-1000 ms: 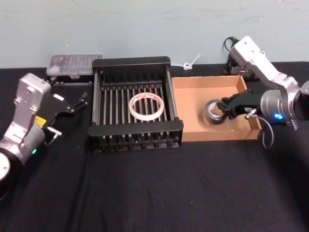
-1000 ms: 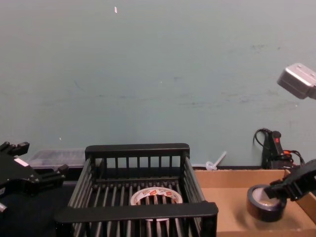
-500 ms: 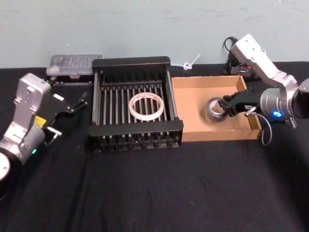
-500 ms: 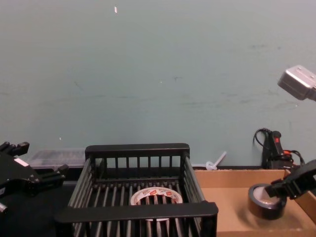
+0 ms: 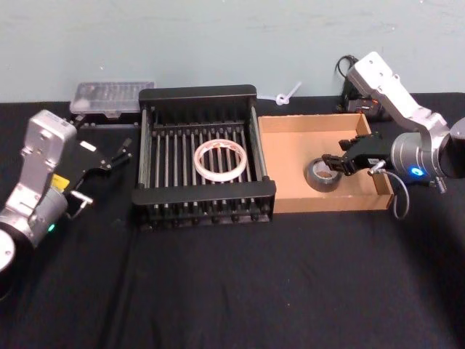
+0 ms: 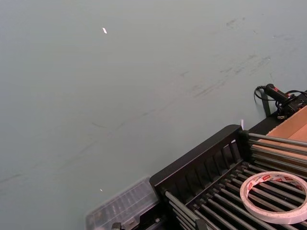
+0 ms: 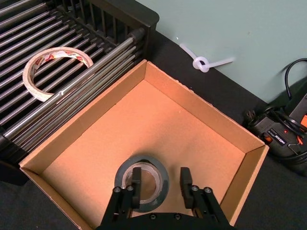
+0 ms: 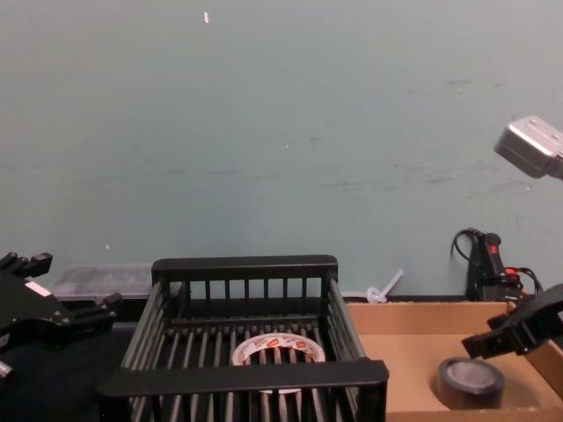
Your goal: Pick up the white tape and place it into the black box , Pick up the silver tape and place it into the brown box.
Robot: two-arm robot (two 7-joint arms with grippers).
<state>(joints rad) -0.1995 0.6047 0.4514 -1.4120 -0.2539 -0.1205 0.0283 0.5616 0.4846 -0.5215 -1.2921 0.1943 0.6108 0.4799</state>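
White tape [image 5: 219,160]: thin wide ring, red-orange print on inner core, flat on barred bottom of black box [image 5: 205,193], near its middle. Silver tape [image 5: 322,175]: chunky grey-silver roll, pale core hole up, flat on floor of brown box [image 5: 282,167], directly right of black box.

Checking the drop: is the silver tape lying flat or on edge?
Flat. The silver tape lies hole-up on the brown box floor, right gripper open above it.

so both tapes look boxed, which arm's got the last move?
Right. Its gripper hangs open just above the silver tape, which lies flat in the brown box, so it only needs to pull back. The left gripper sits idle beside the black box.
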